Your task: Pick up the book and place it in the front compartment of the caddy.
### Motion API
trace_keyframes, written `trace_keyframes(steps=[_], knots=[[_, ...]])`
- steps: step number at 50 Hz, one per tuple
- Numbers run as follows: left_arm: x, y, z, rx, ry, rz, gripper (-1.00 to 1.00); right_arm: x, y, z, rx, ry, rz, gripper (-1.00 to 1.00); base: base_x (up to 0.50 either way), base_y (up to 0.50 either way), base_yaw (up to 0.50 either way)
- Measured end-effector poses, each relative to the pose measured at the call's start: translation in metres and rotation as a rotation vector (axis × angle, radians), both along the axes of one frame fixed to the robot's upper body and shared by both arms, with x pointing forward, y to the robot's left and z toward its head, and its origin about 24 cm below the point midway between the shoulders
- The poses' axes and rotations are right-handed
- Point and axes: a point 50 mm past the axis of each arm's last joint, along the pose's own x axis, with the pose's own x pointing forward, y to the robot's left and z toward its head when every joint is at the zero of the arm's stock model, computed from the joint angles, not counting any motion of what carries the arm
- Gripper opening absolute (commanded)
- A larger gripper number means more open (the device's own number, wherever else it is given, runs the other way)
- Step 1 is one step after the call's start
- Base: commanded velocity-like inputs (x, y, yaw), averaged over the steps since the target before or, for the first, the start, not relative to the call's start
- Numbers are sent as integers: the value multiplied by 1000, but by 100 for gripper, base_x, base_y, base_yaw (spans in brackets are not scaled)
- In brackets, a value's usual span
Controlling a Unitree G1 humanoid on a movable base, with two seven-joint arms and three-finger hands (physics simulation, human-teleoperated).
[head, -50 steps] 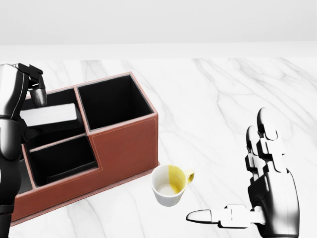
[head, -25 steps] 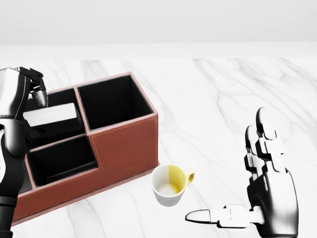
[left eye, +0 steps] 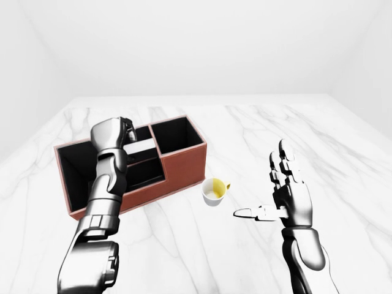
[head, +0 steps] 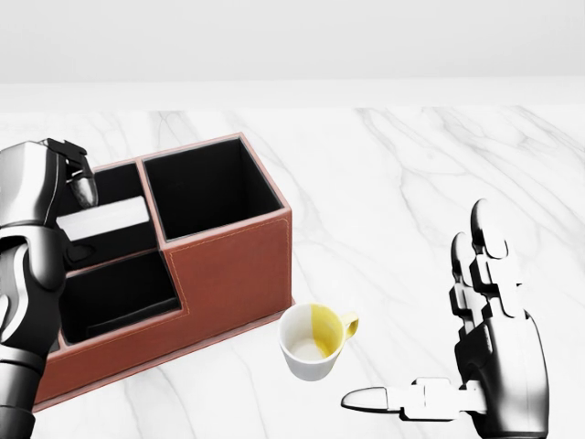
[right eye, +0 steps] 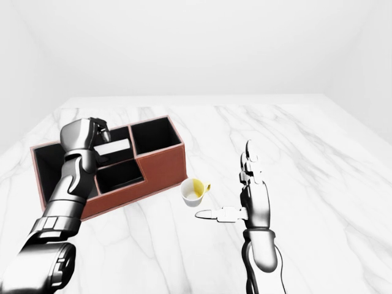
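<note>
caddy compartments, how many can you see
4. In the caddy, left-eye view: a tall one at the left end, a square one at the right end, and two middle ones, the upper holding the book, the lower empty.

Both arms are glossy dark chrome, built of rounded, segmented shells with black gaps at the joints. The left robot hand point(left eye: 114, 134) is a bulbous metallic knuckle block with short dark fingers. The right robot hand point(head: 483, 352) has a smooth silvery palm casing, blocky jointed fingers tipped by rounded pads, and a pale, tapered thumb of boxy white links.
</note>
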Motion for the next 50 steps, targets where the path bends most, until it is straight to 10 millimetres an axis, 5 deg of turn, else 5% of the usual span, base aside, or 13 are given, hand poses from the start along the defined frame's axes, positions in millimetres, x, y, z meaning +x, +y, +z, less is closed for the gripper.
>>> trace_keyframes(steps=[50], knots=[[4,6,-6,-37,-44,53,-100,4,3,-4,-5,18,11,100,0,0,0]])
